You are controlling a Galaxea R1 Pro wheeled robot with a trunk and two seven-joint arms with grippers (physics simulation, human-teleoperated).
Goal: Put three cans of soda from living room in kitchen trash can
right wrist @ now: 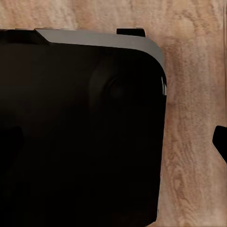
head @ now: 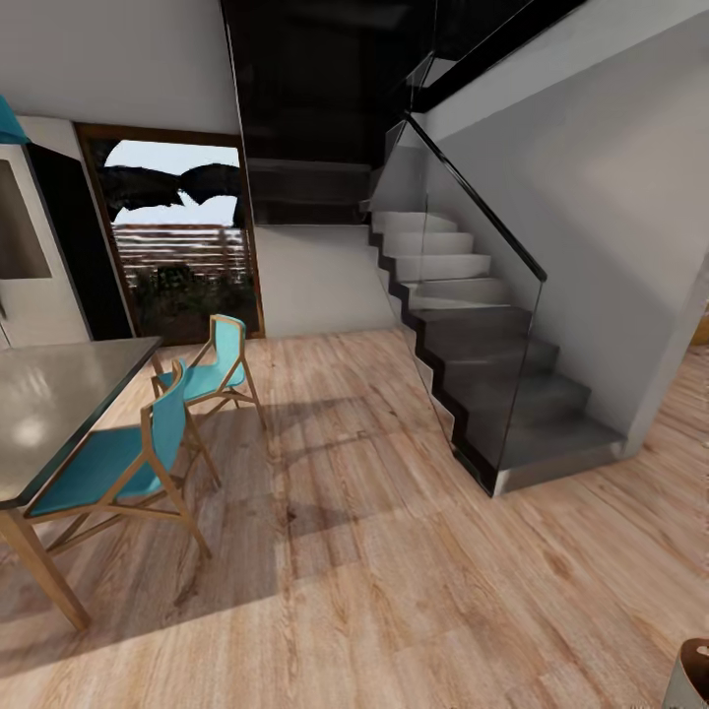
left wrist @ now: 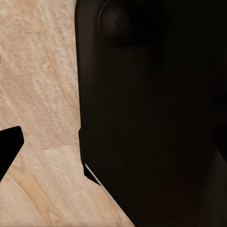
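Scene: head camera is looking over a light wood plank floor (head: 394, 551) toward a staircase (head: 473, 335) with a glass balustrade (head: 463, 295) and dark handrail (head: 478, 202)
Left side: grey-topped dining table (head: 49, 404) on wooden legs is sitting at the frame edge, two turquoise chairs (head: 128, 458) with wood frames beside it, one tucked close, the other (head: 217, 369) further back
Back wall: wood-framed glazed door (head: 177, 236) is showing an outdoor fence and foliage
Tash can: a sliver of the tash can (head: 689, 675) is showing at the bottom right corner of the head view, pale grey outside, brown rim; contents hidden
Soda cans: cannot tell where they are
Left wrist: camera is pointing down at pale plank floor (left wrist: 38, 94); a big black robot body part (left wrist: 156, 118) is covering most of the picture; a dark finger tip (left wrist: 9, 146) is poking in at one edge
Left jaws: cannot tell how far apart, nothing seen held
Right wrist: black body panel with a grey edge (right wrist: 80, 132) is lying over wood floor (right wrist: 194, 118); a dark finger tip (right wrist: 221, 142) is showing at the frame edge
Right jaws: cannot tell opening, no held object seen
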